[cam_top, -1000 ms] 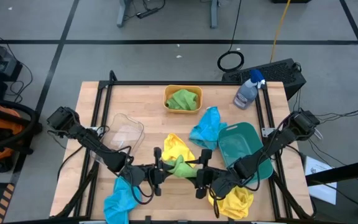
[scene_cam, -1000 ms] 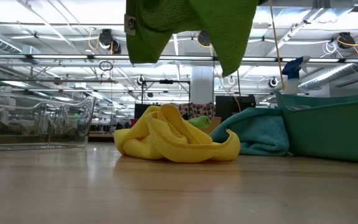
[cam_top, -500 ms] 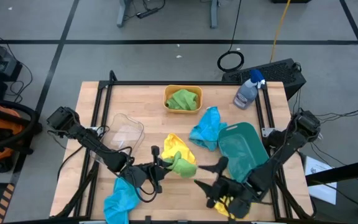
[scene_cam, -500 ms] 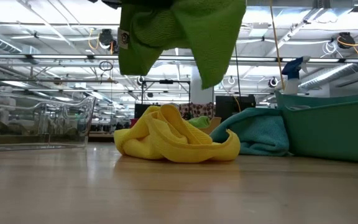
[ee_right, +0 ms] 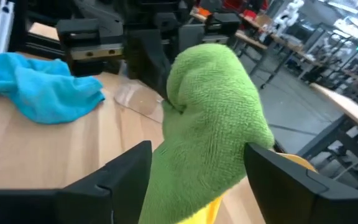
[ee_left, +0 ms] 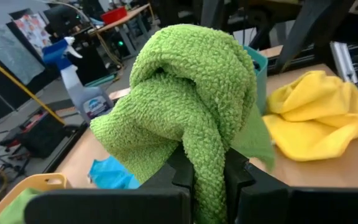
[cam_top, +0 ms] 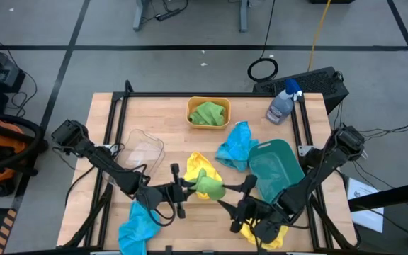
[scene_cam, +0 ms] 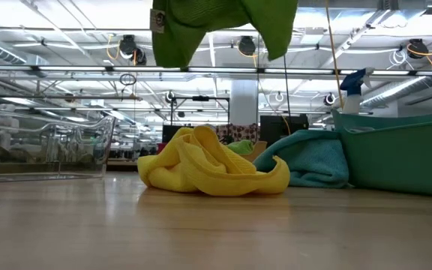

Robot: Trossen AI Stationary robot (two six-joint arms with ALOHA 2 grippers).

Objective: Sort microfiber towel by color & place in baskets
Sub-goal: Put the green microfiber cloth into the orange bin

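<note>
I have the left gripper point(cam_top: 188, 188) clamped on a bright green towel point(cam_top: 210, 186), which hangs in the air above the near middle of the table point(cam_top: 168, 120); in the low view it point(scene_cam: 223, 26) dangles well clear of the wood. The left wrist view shows the cloth point(ee_left: 188, 106) bunched between my two dark fingers point(ee_left: 182, 171). The right gripper point(cam_top: 234, 200) has its fingers spread wide, just beside that same green towel. In its wrist view the cloth point(ee_right: 213, 124) sits between the parted fingers point(ee_right: 126, 165), and I cannot tell whether they touch it.

The left arm reaches in from the table's left edge, low and stretched toward the centre. The right arm folds back from the right edge, over the near right corner, its gripper pointing toward the left one.

I count six towels. There are two green ones, the held one and one in the orange-yellow basket point(cam_top: 209, 103) at the far middle. One of the two yellow ones point(cam_top: 198, 166) is just behind the held cloth, the other point(cam_top: 271, 232) under the right arm. One of the two blue point(cam_top: 234, 145) is beside the teal basket point(cam_top: 278, 166), the other point(cam_top: 137, 228) near the front left edge. There are three baskets, the third being the clear one point(cam_top: 142, 149) on the left. A spray bottle point(cam_top: 283, 103) stands at the far right.
</note>
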